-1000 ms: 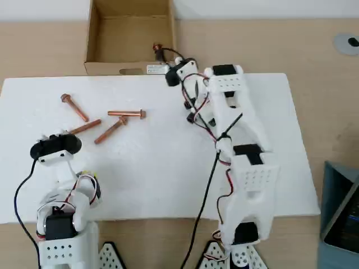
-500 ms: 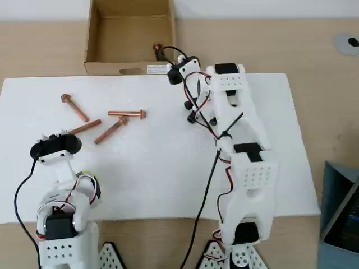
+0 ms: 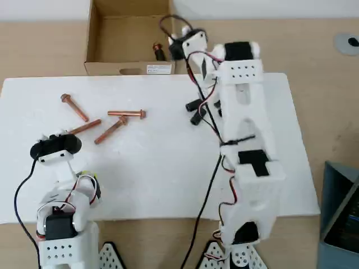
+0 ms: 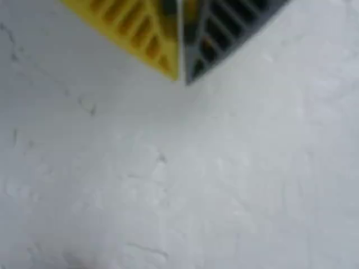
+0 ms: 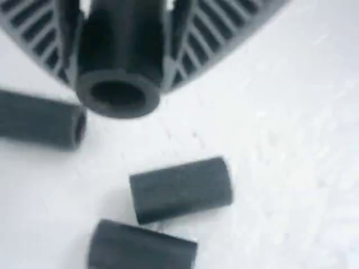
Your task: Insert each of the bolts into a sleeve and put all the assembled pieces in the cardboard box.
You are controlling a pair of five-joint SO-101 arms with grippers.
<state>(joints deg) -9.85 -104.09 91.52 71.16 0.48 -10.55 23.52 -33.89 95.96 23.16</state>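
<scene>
My right gripper (image 5: 120, 70) is shut on a black sleeve (image 5: 119, 89), its open end facing the camera. Below it, three loose black sleeves (image 5: 180, 189) lie on the white mat (image 5: 291, 129). In the high view the right arm's wrist end (image 3: 185, 43) sits beside the cardboard box (image 3: 92, 39), where a bolt with a dark sleeve (image 3: 159, 51) lies. Several copper bolts (image 3: 127, 114) are scattered on the mat's left half. My left gripper (image 4: 182, 73), one finger yellow and one black, is shut just above bare mat, at the mat's front left in the high view (image 3: 53, 148).
Two black sleeves (image 3: 196, 111) lie on the mat (image 3: 140, 174) beside the right arm. A grey bin (image 3: 339, 218) stands off the mat at the front right. A grey disc (image 3: 346, 43) sits on the wooden table at the back right.
The right arm has stretched toward the back, carrying its wrist end from the mat's back edge to beside the box's right wall. The left arm and the bolts have stayed put.
</scene>
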